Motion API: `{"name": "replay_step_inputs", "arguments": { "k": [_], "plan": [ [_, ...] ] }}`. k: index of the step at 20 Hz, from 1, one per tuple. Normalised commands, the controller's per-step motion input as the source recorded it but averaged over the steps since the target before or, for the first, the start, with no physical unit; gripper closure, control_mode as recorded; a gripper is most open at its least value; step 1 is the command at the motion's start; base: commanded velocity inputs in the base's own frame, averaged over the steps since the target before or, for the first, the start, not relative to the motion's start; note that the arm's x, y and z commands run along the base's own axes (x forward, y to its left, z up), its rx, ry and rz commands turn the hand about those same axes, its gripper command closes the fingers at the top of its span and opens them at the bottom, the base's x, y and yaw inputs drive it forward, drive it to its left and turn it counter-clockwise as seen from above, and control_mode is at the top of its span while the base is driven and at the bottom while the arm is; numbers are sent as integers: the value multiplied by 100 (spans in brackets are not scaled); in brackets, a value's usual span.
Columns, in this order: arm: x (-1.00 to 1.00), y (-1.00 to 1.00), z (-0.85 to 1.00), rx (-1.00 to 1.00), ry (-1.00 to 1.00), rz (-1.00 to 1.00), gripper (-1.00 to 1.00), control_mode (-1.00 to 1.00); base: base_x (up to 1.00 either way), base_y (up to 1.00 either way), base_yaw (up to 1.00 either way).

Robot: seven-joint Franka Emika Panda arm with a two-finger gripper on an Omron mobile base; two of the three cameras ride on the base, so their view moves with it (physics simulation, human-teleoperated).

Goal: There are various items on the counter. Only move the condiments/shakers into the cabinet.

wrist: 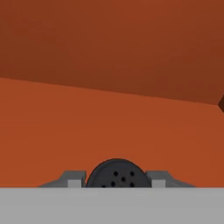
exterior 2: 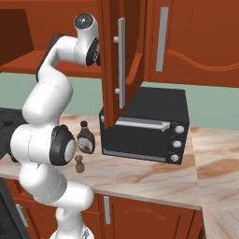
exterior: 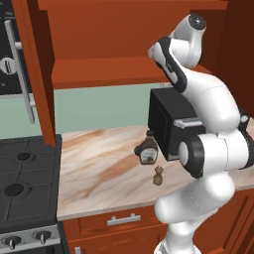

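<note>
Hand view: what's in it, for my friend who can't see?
The robot's hand grips a small black round shaker with holes in its top, between two grey fingertips. Ahead lies the red-brown wooden cabinet's flat shelf.

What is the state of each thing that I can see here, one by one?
black shaker: held between the jaws, holed top facing the camera, inside the cabinet.
gripper: shut on the black shaker.
cabinet door: open.
brown bottle: upright on the counter.
wooden shaker: upright on the counter, in front of the bottle.
toaster oven: door closed.
</note>
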Motion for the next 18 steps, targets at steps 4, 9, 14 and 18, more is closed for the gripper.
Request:
{"name": "replay_step_inputs", "arguments": {
  "k": [4,9,14,18],
  "plan": [
    [53,0,-36,0,3,0,100,-100,0,0,0],
    [48,0,-30,0,1,0,100,-100,0,0,0],
    [9,0,-9,-1,1,1,-100,-100,0,0,0],
    [1,0,0,0,0,1,-100,-100,0,0,0]
  ]
}}
